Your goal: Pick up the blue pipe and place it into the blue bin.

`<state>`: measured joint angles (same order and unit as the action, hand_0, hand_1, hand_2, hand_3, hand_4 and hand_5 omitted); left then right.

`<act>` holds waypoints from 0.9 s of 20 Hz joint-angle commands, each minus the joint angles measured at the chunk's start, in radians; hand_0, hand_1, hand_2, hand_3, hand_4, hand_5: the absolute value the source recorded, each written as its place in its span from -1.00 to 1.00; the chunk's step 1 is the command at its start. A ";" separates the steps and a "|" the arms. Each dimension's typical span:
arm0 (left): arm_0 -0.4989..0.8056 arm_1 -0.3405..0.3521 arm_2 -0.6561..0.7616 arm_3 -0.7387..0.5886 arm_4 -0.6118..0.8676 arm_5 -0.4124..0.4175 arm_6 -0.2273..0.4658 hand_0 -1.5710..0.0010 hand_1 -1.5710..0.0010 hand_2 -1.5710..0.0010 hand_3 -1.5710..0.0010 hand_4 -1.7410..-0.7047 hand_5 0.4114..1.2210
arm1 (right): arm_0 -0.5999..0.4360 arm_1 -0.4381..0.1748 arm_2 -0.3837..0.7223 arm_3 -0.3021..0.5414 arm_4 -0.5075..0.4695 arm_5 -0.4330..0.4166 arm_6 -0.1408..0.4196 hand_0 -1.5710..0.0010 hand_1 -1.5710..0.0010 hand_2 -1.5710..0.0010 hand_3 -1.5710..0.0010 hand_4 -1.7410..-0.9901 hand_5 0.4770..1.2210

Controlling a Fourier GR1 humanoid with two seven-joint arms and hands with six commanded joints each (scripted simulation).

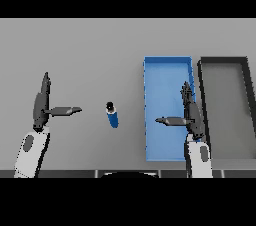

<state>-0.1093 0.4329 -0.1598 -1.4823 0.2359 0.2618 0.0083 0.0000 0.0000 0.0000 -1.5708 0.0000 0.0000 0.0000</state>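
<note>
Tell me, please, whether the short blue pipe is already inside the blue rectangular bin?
No, it is out. The short blue pipe lies on the grey table, left of the blue rectangular bin.

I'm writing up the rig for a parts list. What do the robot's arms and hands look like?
Both arms match. The left hand and right hand are dark grey to black, with long slim fingers and a thumb branching off sideways. Each sits on a white forearm with a rounded casing that carries a small grey oval patch near the wrist. No cables, labels or sleeves show.
</note>
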 commanded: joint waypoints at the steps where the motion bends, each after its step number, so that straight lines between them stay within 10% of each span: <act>1: 0.000 0.001 0.002 0.001 0.001 -0.001 -0.005 1.00 1.00 1.00 1.00 0.29 -0.56 | 0.000 0.002 0.001 0.000 0.001 -0.002 0.000 1.00 1.00 1.00 1.00 0.37 -0.62; 6: -0.004 0.008 0.012 0.016 0.010 -0.012 -0.009 1.00 1.00 1.00 1.00 0.29 -0.56 | -0.004 0.019 0.016 0.000 0.015 -0.013 0.004 1.00 1.00 1.00 1.00 0.37 -0.62; 9: 0.010 0.174 -0.045 0.006 0.027 -0.300 -0.103 1.00 1.00 1.00 1.00 0.29 -0.56 | 0.080 -0.070 0.103 -0.084 0.126 0.042 -0.091 1.00 1.00 1.00 1.00 0.37 -0.62; 18: 0.030 0.236 -0.092 -0.034 0.057 -0.472 -0.157 1.00 1.00 1.00 1.00 0.24 -0.58 | 0.082 -0.103 0.129 -0.119 0.196 0.029 -0.041 1.00 1.00 1.00 1.00 0.48 -0.67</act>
<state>-0.0788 0.6685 -0.2524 -1.5169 0.2927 -0.2110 -0.1510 0.0818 -0.1034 0.1290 -1.6895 0.1956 0.0291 -0.0410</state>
